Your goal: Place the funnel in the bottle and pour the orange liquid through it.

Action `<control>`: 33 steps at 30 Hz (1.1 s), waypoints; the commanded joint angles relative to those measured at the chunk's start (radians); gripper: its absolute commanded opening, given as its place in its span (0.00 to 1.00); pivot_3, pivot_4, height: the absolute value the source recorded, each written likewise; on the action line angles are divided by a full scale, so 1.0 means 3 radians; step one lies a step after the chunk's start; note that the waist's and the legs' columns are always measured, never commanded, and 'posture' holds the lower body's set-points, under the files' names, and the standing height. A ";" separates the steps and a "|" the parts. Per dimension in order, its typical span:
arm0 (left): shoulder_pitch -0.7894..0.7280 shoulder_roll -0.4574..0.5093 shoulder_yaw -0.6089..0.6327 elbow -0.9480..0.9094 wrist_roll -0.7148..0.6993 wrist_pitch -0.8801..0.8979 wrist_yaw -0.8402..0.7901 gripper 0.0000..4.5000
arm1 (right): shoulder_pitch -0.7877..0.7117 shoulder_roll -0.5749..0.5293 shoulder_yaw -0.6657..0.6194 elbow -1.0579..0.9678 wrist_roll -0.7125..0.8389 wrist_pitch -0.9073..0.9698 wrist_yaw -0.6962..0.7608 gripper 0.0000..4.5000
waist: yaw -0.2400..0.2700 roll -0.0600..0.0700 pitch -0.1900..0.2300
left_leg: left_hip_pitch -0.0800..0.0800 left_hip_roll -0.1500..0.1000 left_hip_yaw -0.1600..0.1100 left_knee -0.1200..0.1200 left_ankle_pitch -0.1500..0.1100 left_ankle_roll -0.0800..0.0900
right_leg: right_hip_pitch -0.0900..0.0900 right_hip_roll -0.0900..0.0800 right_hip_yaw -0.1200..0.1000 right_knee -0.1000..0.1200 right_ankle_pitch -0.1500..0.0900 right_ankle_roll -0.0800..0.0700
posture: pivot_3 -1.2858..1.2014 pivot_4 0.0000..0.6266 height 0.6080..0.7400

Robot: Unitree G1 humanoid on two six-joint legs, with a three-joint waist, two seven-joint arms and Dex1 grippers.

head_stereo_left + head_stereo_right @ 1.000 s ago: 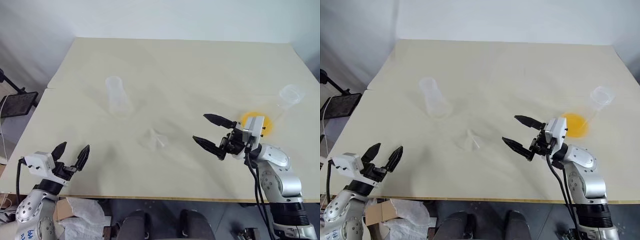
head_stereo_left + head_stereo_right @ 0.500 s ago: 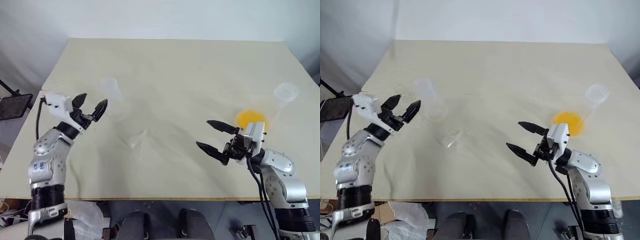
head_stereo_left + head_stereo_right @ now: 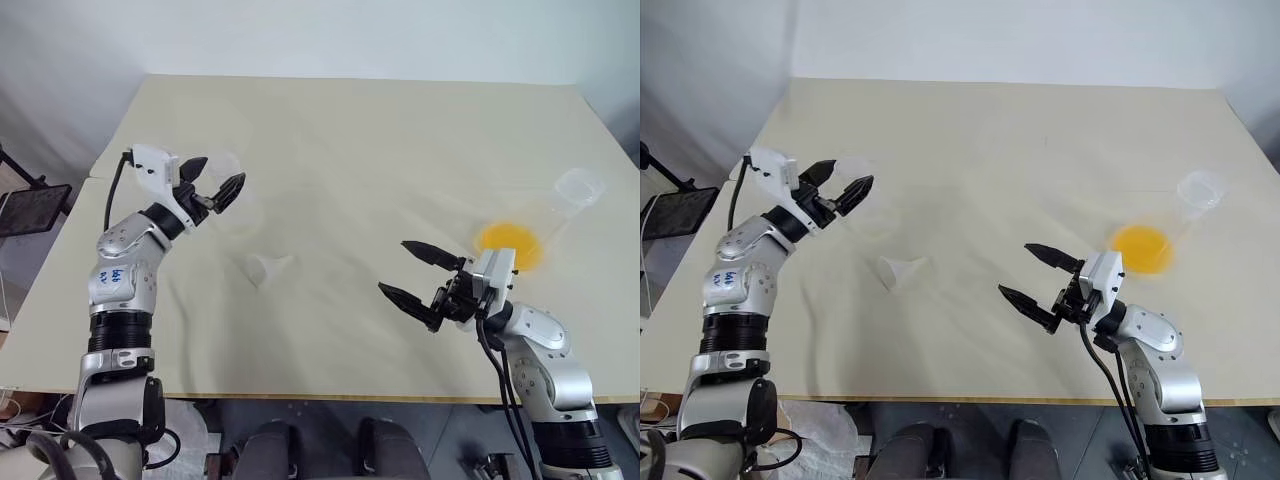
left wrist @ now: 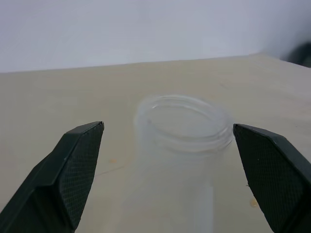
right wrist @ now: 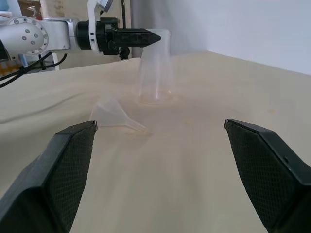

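The bottle stands upright at the table's left, its round mouth showing between the fingers of my left gripper. That gripper is open, level with the bottle's top, with a gap on both sides. The small clear funnel lies on its side in front of the bottle, its spout pointing right. The orange liquid pools in the broad base of a clear flask at the right. My right gripper hovers open and empty between the funnel and the flask.
The beige table is bare in the middle and at the back. A black stand with a dark panel sits off the table's left edge. Grey walls close the far side.
My left arm has swung up from the table's near left edge and forward to the bottle, its fingers still open. The right gripper has stayed where it was. The camera view has shifted slightly.
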 commanded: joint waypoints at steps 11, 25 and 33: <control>-0.0128 -0.0056 0.0024 0.0052 0.0027 -0.0248 -0.0176 0.51 | 0.0058 -0.0005 -0.0043 -0.0147 0.0022 -0.0049 -0.0048 1.00 | 0.0009 -0.0001 0.0001 | -0.0001 0.0000 -0.0001 0.0001 0.0000 0.0000 | 0.0000 0.0000 -0.0001 0.0000 0.0000 0.0000 | 0.52 0.24 1.00; -0.0910 -0.0846 -0.0909 0.0487 0.0130 -0.0549 -0.1503 0.51 | 0.0982 -0.0341 -0.0919 -0.0560 0.0125 -0.0002 -0.0318 1.00 | 0.0028 -0.0005 0.0001 | -0.0008 -0.0005 0.0007 0.0003 0.0001 0.0000 | 0.0006 0.0002 -0.0016 -0.0008 0.0001 0.0002 | 0.52 0.24 1.00; -0.1333 -0.1210 -0.0997 0.1653 0.0565 -0.1285 -0.1390 0.51 | 0.1326 -0.0251 -0.1026 -0.0949 0.0150 0.0050 -0.0564 1.00 | 0.0008 -0.0005 0.0001 | -0.0006 0.0002 0.0028 -0.0002 0.0001 0.0000 | -0.0003 0.0004 -0.0005 -0.0011 0.0001 0.0001 | 0.52 0.24 1.00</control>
